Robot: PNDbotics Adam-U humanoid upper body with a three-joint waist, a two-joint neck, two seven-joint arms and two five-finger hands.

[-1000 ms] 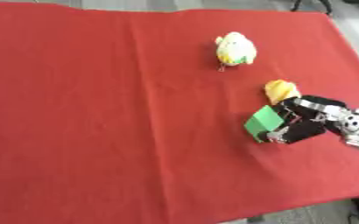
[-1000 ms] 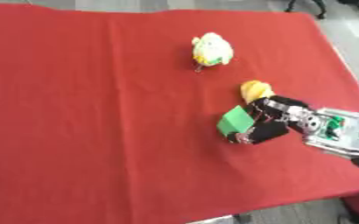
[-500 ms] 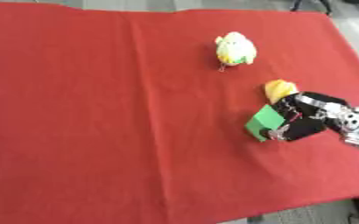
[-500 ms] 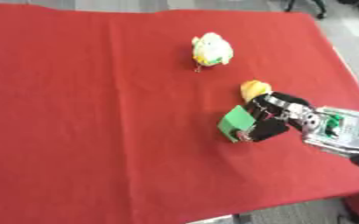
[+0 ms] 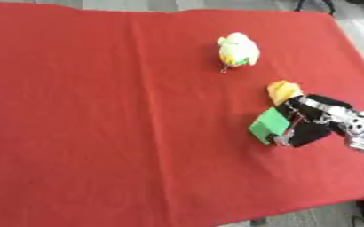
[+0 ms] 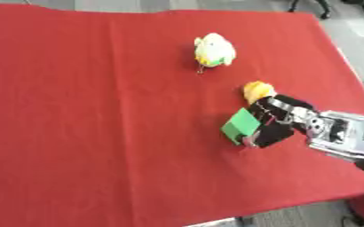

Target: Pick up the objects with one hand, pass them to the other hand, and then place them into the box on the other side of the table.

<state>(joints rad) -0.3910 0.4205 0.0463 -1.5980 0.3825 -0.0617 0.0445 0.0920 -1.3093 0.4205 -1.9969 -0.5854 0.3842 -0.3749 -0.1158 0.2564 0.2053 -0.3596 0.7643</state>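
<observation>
So the green block (image 5: 269,125) sits on the red cloth over the desk (image 5: 100,111), down at about 4 o'clock from the middle. The right hand (image 5: 306,126) is right against it on its 3 o'clock side, fingers curled around the block's near edge, so it looks like it's holding it. The block's long axis runs roughly 1 to 7 o'clock.

A small yellow-orange thing (image 5: 283,90) touches the hand at 12 o'clock, and a yellow-white plush toy (image 5: 237,49) lies well apart, further toward 11. Left hand isn't showing anywhere, and neither is the box.
</observation>
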